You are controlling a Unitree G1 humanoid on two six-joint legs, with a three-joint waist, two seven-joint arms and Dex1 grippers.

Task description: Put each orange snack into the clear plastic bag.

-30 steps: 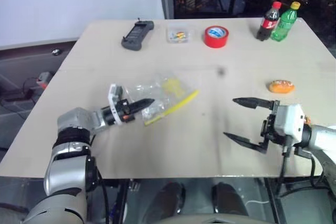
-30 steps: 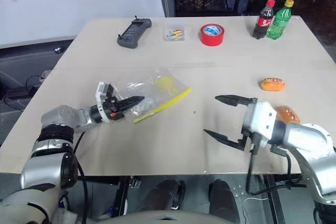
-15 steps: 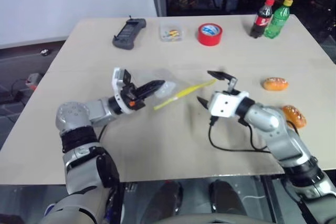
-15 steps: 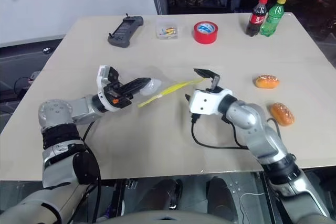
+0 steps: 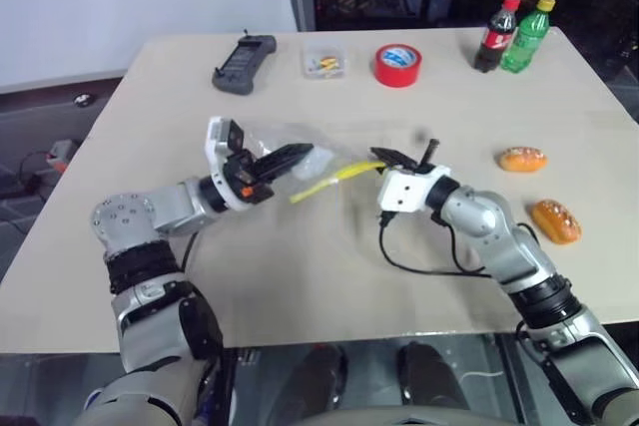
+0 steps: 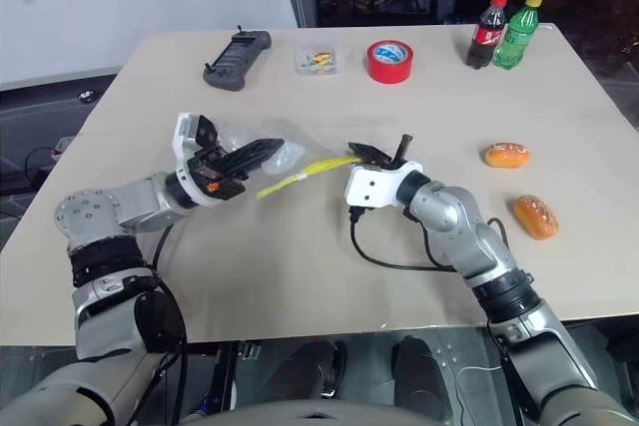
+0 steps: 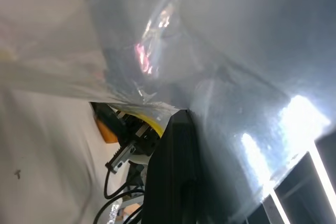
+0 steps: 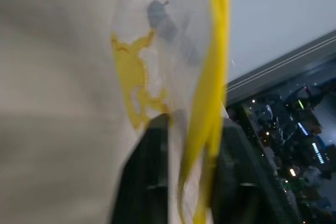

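The clear plastic bag (image 5: 318, 154) hangs a little above the table, stretched between my two grippers. On its left side my left gripper (image 5: 293, 156) is shut on the crinkly film. At the right end of its yellow seal strip (image 5: 334, 178) my right gripper (image 5: 387, 159) is shut; the right wrist view shows the strip (image 8: 211, 103) pinched between the two black fingers (image 8: 147, 177). Two orange snacks lie on the table to the right: one farther back (image 5: 523, 159), one nearer (image 5: 556, 220). Both are apart from the grippers.
Along the far edge of the table (image 5: 300, 276) stand a black controller (image 5: 238, 51), a small clear box (image 5: 321, 65), a red tape roll (image 5: 398, 65), a cola bottle (image 5: 491, 35) and a green bottle (image 5: 522, 37). A black cable (image 5: 429, 264) trails from my right wrist.
My right arm swung in from the front right to the bag and its open fingers shut on the yellow strip. My left gripper rose, lifting the bag off the table.
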